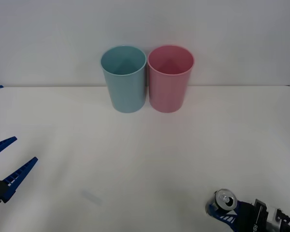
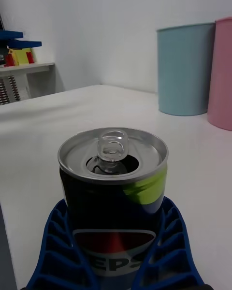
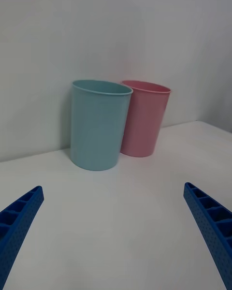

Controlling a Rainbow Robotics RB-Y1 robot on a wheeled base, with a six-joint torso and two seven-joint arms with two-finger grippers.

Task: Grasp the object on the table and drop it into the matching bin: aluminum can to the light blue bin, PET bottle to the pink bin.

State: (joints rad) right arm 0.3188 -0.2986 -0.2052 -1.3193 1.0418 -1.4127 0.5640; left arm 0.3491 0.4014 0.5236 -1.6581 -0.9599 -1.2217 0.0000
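— While the can [image 1: 225, 199] sits at about five o'clock on the tabletop [image 1: 145, 154], where do you stand?

— My right tool [image 1: 221, 212] has its blue fingers [image 2: 166, 241] on either side of the can's dark body, pressed against it in the right wrist view; I take it as gripped, upright, pull-tab up. My left tool [image 1: 7, 162] hangs spread wide at about eight o'clock, holding nothing.

— Which step is that?

— The grasp, I judge; the carry is not yet begun.

— And next?

— Lift straight up, then travel toward twelve o'clock, where the blue bin [image 1: 124, 79] stands touching or just beside the pink bin [image 1: 170, 78]. I must clear the rim and centre over the blue one, the left of the pair, before letting go.
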